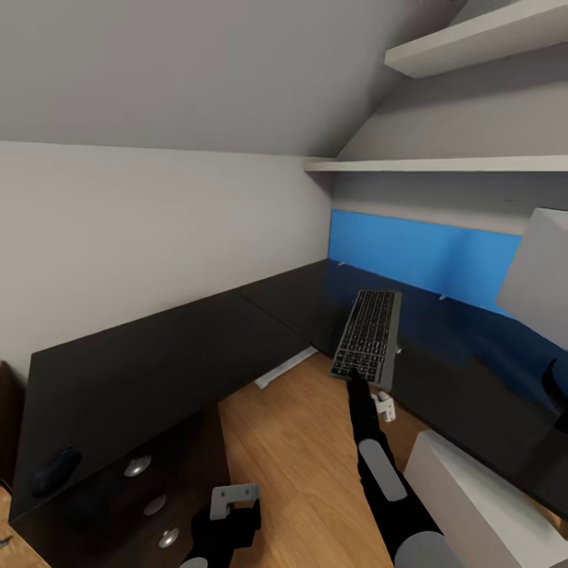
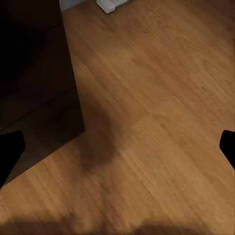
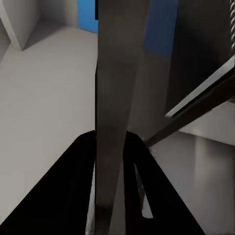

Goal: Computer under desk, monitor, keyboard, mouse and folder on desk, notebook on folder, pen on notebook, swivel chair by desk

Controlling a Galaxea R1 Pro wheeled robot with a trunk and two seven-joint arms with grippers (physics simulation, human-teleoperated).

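From the head view, the right gripper (image 1: 356, 377) is clamped on the near edge of the slim dark grey keyboard (image 1: 368, 336), holding it out above the black L-shaped desk (image 1: 181, 347) in front of the blue back panel (image 1: 426, 252). Pinched by one edge only, the board could sag, twist or slip out and drop onto the desk or the wooden floor (image 1: 300, 442). At right, a pale grey slab, probably the monitor (image 1: 540, 276), stands close and could be clipped. A dark rounded mouse (image 1: 54, 472) sits on the desk's near left end, well apart; white shelves (image 1: 442, 164) hang above. The left wrist view shows the left gripper (image 2: 117, 147) with its fingertips (image 2: 10, 152) spread wide over bare floor beside a dark drawer unit (image 2: 34, 73). In the right wrist view, the keyboard's thin edge (image 3: 115, 98) runs straight up between the closed fingers (image 3: 73, 196).
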